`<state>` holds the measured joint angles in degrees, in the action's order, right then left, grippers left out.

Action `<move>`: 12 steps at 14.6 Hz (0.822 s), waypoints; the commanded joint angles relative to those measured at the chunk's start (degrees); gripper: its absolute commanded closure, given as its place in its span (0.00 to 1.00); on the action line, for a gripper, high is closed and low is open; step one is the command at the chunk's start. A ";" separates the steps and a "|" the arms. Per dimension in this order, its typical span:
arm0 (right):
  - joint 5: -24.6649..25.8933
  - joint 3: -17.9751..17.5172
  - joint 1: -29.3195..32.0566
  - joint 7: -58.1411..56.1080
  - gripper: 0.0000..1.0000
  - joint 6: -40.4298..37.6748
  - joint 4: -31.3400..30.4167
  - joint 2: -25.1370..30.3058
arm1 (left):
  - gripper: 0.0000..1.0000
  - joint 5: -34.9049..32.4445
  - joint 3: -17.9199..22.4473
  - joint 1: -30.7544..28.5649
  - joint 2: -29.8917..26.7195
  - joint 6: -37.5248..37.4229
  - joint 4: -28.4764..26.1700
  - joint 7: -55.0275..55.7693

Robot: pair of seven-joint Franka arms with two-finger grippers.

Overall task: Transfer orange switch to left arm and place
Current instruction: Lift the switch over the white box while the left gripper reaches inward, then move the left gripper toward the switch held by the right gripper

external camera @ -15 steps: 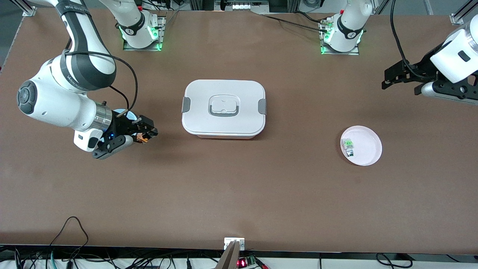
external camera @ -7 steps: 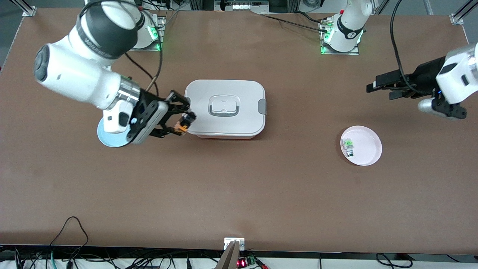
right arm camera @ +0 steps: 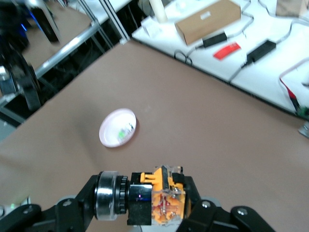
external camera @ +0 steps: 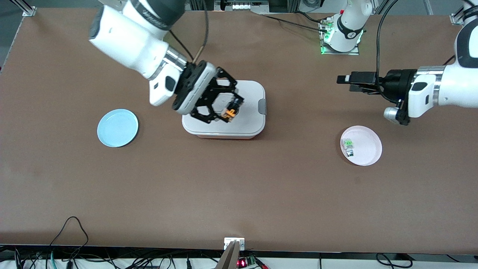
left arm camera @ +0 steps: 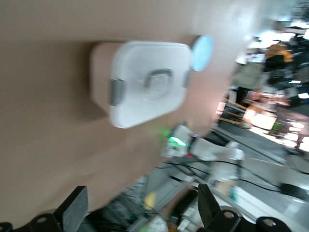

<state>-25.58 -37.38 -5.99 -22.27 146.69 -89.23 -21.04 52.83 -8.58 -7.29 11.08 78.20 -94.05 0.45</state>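
Orange switch [external camera: 230,111]: pinched in the right gripper [external camera: 232,108], up over the white lidded box [external camera: 251,123].
Right gripper: claw fingers clamped on the switch's body.
Left gripper [external camera: 345,79]: fingers spread apart, nothing between them, over bare table.
Pink plate [external camera: 369,149]: holds a green-and-white switch [external camera: 348,145].
Blue plate [external camera: 117,127]: toward the right arm's end.

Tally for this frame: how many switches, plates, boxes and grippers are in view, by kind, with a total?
Switches: 2, the orange switch held in the right gripper above the box, and the green and white switch on the pink plate.
Plates: 2, the blue plate and the pink plate.
Boxes: 1, the box.
Grippers: 2, right, and left gripper.
Total: 7
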 commanded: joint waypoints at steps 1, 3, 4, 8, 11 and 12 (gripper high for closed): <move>-0.79 -0.06 -4.36 1.53 0.87 9.55 0.63 -3.03 | 0.00 13.22 -0.03 -0.27 -0.53 -0.24 -6.12 0.61; -0.79 -0.06 -6.65 1.96 0.89 15.53 0.63 -4.43 | 0.00 20.18 -0.55 -0.01 -0.44 3.17 -9.29 0.78; -0.79 -0.06 -7.71 2.49 0.90 18.43 0.63 -4.97 | 0.00 22.82 -0.82 0.26 -0.18 4.41 -10.00 0.78; -0.79 -0.06 -9.56 4.86 0.90 23.21 0.63 -5.41 | 0.01 31.70 -3.01 2.54 1.31 13.44 -11.85 0.78; -0.70 0.03 -9.56 4.87 0.90 23.21 0.63 -5.41 | 0.01 34.70 -7.66 3.25 1.49 21.80 -11.77 0.87; -0.70 -0.06 -9.56 4.87 0.90 23.21 0.63 -5.41 | 0.01 35.67 -8.46 3.42 1.49 23.30 -11.77 0.87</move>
<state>-25.59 -37.39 -15.20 -17.90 169.12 -89.22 -26.26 85.98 -15.38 -4.12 12.70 98.40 -105.80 0.77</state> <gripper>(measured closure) 0.278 0.004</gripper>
